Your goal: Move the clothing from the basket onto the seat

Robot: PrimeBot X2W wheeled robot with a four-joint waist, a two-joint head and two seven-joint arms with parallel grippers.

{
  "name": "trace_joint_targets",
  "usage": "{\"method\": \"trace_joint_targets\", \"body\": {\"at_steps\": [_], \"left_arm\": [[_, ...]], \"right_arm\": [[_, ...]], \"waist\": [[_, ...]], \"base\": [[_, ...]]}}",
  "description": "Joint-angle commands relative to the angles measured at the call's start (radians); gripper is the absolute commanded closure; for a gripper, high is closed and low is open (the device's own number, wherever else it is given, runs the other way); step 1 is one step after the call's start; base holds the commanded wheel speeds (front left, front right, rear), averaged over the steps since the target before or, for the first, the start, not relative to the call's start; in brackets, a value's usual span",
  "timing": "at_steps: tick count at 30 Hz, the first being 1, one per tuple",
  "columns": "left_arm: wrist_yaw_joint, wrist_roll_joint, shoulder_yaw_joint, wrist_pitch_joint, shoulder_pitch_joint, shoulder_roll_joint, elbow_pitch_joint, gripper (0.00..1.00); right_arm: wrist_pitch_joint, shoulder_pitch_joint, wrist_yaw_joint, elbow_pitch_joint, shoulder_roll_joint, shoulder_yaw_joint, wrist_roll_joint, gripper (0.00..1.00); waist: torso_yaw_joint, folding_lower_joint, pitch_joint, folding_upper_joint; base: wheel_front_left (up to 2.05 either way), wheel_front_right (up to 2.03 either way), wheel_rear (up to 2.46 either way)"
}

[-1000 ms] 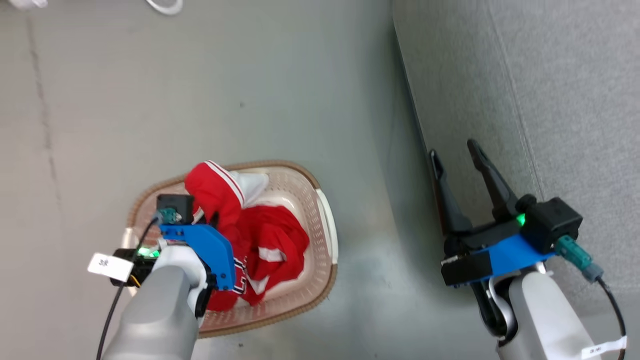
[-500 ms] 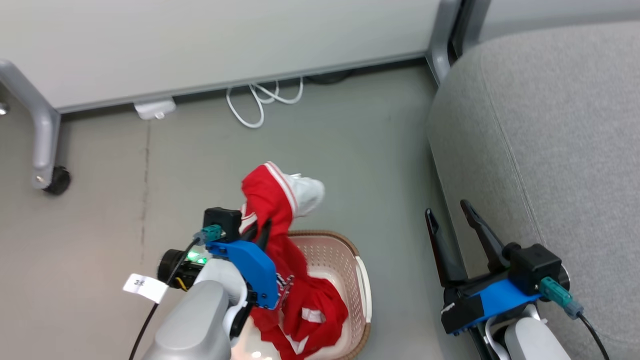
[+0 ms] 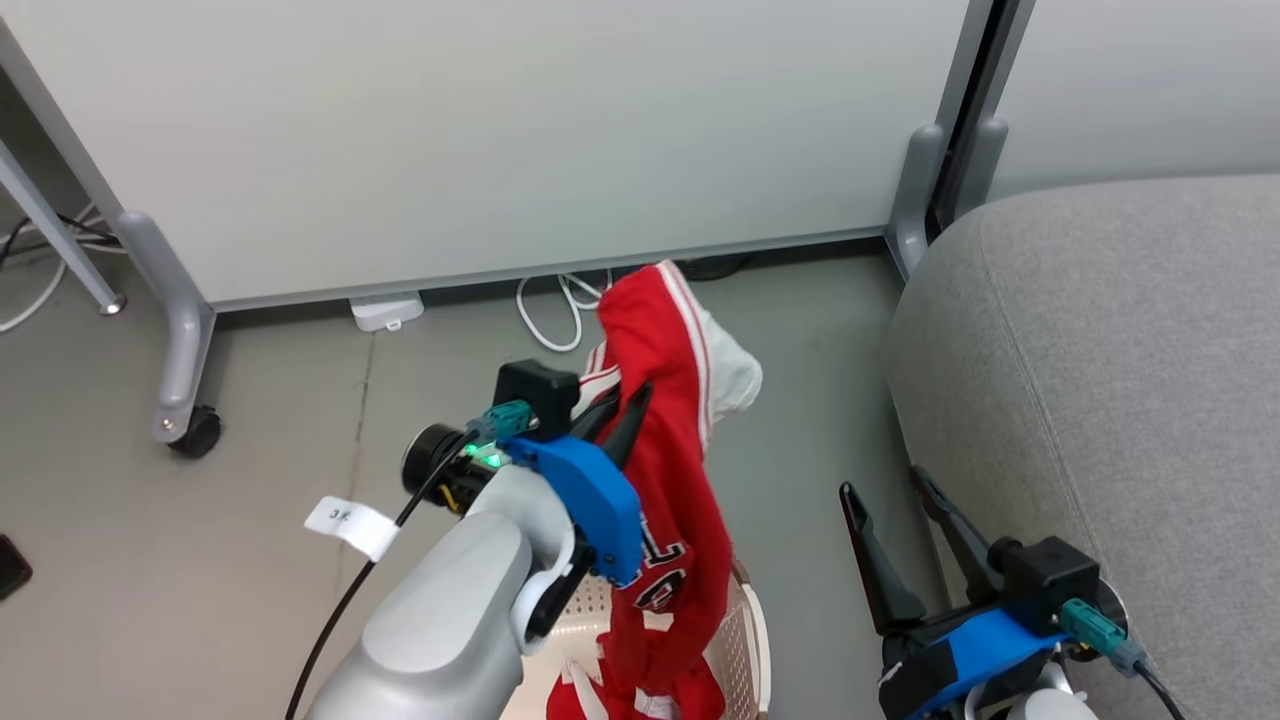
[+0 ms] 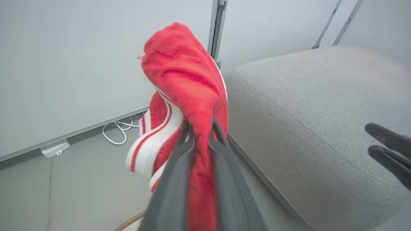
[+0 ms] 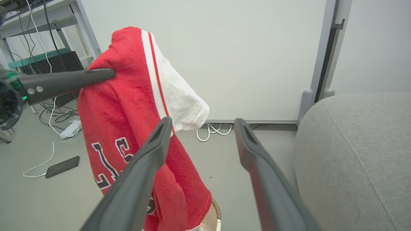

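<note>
Red clothing, long axis vertical at frame centre, pinched tight between the fingers of the left gripper, tail hanging into basket below; seat lies rightward, beside the right gripper, whose fingers are spread and empty.

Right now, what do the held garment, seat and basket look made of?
The garment: soft fleecy knit, matte; fuzzy nap, drapes limply. The seat: grey woven upholstery, matte; heathered texture, stitched seam. The basket: probably moulded plastic, cream, perforated wall; brown rim looks woven.
</note>
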Motion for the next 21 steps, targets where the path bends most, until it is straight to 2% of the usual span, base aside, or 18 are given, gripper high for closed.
{"method": "trace_joint_targets", "body": {"at_steps": [1, 11, 21], "left_arm": [[0.008, -0.008, -0.011, 0.005, -0.021, 0.000, -0.014, 1.00], [0.032, -0.085, -0.112, 0.033, -0.104, 0.000, -0.100, 1.00], [0.066, -0.157, -0.205, 0.030, -0.179, 0.000, -0.111, 1.00]], "right_arm": [[0.005, 0.018, 0.000, -0.005, -0.003, 0.003, 0.006, 0.00], [0.046, 0.047, 0.000, -0.030, -0.003, 0.034, 0.007, 0.00], [0.073, 0.055, 0.000, -0.048, -0.003, 0.059, 0.011, 0.00]], "waist": [[0.004, 0.0002, -0.017, -0.0001], [-0.004, 0.0002, -0.064, -0.0001], [-0.024, 0.0002, -0.074, -0.0001]], "base": [[0.00, 0.00, 0.00], [0.00, 0.00, 0.00], [0.00, 0.00, 0.00]]}}
